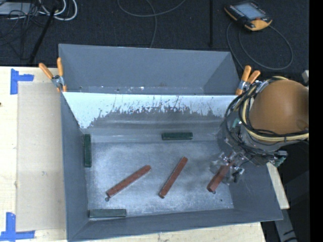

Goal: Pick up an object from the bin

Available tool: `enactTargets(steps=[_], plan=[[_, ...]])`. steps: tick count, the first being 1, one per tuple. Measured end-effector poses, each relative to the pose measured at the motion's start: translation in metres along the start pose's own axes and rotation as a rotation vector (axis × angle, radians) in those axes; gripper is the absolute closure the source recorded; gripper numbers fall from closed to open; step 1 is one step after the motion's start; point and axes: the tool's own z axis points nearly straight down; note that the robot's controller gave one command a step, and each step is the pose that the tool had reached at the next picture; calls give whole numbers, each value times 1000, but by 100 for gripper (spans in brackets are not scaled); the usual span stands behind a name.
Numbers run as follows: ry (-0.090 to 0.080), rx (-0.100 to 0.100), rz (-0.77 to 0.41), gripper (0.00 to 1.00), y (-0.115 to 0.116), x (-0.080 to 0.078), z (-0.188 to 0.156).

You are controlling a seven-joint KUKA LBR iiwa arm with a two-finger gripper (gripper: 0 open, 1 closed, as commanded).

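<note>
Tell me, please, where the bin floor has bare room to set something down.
Barest: the floor between the back green block, the left green block and the left brown stick. Crowded: the right end, where the pincer hangs over the right brown stick.

view: camera | above bin, tilted to one side | whole bin framed | arm enters right

Background's pretty plain: a dark, speckly floor runs across the top, with thin black cables looping over it and a bunch of white cables in the top-left corner. A small handheld device with orange trim lies upper right. There's a pale bench on the left.
</note>
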Motion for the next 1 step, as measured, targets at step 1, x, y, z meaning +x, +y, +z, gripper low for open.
enactTargets(steps=[1], plan=[[2,-3,1,100,1,0,-6]])
